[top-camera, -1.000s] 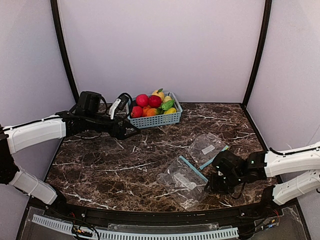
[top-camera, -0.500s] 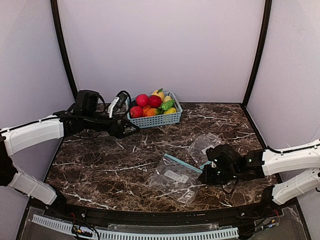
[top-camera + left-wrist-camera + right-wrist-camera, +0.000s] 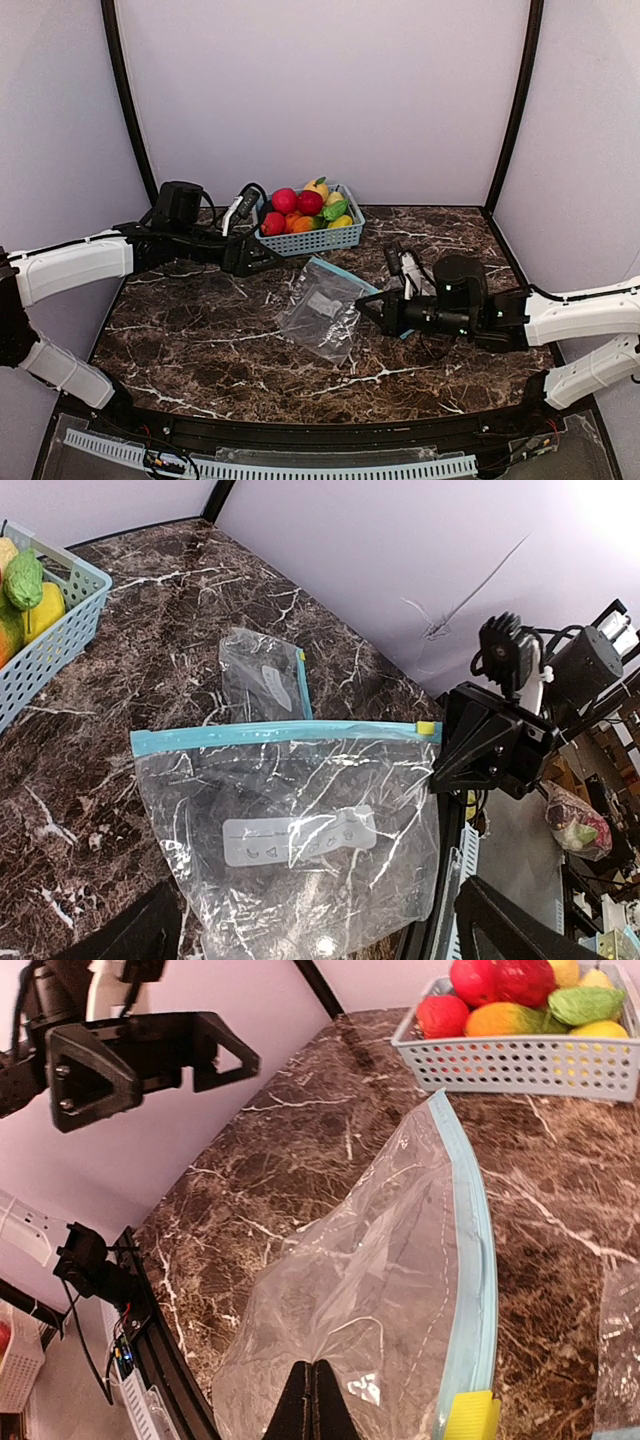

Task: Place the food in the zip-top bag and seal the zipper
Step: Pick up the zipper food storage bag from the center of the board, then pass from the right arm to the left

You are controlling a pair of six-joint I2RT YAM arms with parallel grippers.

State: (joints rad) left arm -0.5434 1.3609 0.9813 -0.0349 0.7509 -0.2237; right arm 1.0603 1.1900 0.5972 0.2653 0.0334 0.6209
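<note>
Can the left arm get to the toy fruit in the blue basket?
Probably yes: the left gripper hangs open right beside the basket, and the toy fruit lies uncovered on top, with nothing between them.

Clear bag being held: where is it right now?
Overhead, the bag is mid-table, its right edge pinched by the right gripper, just in front of the fruit basket.

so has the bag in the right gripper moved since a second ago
Yes. The zip-top bag, pinched in the shut right gripper, has been carried left and toward the back wall, ending much closer to the blue basket than before.
</note>
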